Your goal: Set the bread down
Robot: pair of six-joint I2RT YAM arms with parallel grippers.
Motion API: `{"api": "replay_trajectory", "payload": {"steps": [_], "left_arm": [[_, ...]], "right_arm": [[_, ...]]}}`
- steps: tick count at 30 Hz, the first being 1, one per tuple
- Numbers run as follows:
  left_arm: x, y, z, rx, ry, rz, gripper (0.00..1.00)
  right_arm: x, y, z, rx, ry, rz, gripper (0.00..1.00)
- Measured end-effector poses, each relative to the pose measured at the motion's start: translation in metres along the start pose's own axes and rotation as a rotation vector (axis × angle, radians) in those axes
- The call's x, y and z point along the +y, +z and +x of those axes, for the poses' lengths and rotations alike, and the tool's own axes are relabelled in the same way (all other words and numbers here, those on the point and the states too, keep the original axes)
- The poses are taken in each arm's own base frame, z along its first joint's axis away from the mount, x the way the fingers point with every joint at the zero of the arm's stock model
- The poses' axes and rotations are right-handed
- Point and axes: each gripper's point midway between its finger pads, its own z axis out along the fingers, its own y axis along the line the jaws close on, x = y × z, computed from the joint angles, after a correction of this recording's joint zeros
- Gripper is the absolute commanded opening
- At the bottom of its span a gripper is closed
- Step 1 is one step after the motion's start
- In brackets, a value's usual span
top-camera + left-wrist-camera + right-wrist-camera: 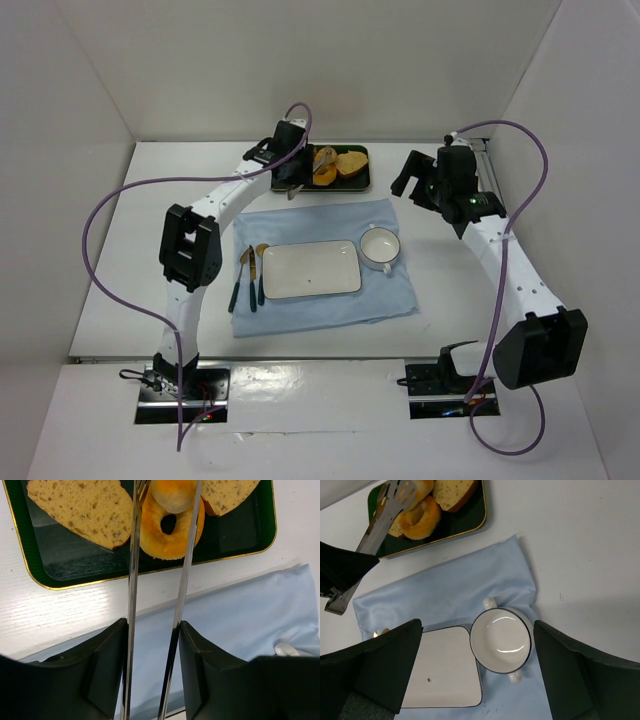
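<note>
The bread is a small golden roll. It sits between the tips of metal tongs, right over the orange ring doughnut in the dark green tray. I cannot tell whether it is lifted or resting on the doughnut. My left gripper is shut on the tongs' arms and hovers at the tray's near edge. My right gripper is open and empty, high above the white cup, at the right in the top view.
Two flat bread slices lie in the tray beside the doughnut. A blue cloth carries a white rectangular plate, the cup and cutlery. White walls enclose the table on three sides.
</note>
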Motion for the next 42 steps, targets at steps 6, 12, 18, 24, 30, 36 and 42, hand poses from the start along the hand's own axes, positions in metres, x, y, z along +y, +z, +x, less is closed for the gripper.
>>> {"api": "replay_trajectory", "payload": {"steps": [6,12,18,24,30,36,42], "left_arm": [[0.002,0.0,0.003,0.011,0.004,-0.008,0.49],[0.003,0.0,0.005,0.018,0.015,-0.009,0.41],[0.005,-0.005,0.011,0.032,0.025,-0.009,0.39],[0.003,-0.032,0.0,0.004,0.022,0.004,0.39],[-0.006,-0.074,-0.029,-0.079,0.015,0.039,0.39],[-0.011,-0.115,-0.035,-0.127,0.01,0.079,0.39],[-0.029,-0.169,0.009,-0.094,0.031,0.139,0.39]], "right_arm": [[-0.004,0.003,0.003,0.008,0.008,0.004,0.99],[-0.001,0.004,0.003,0.004,0.018,-0.012,0.99],[-0.002,0.008,0.013,0.026,0.033,-0.02,0.99],[-0.002,0.009,0.015,0.033,0.04,-0.023,0.99],[-0.002,0.01,0.016,0.038,0.04,-0.023,0.99],[-0.002,0.02,0.014,0.048,0.031,-0.014,0.99],[0.008,0.034,-0.006,0.03,0.018,-0.023,0.99]]}}
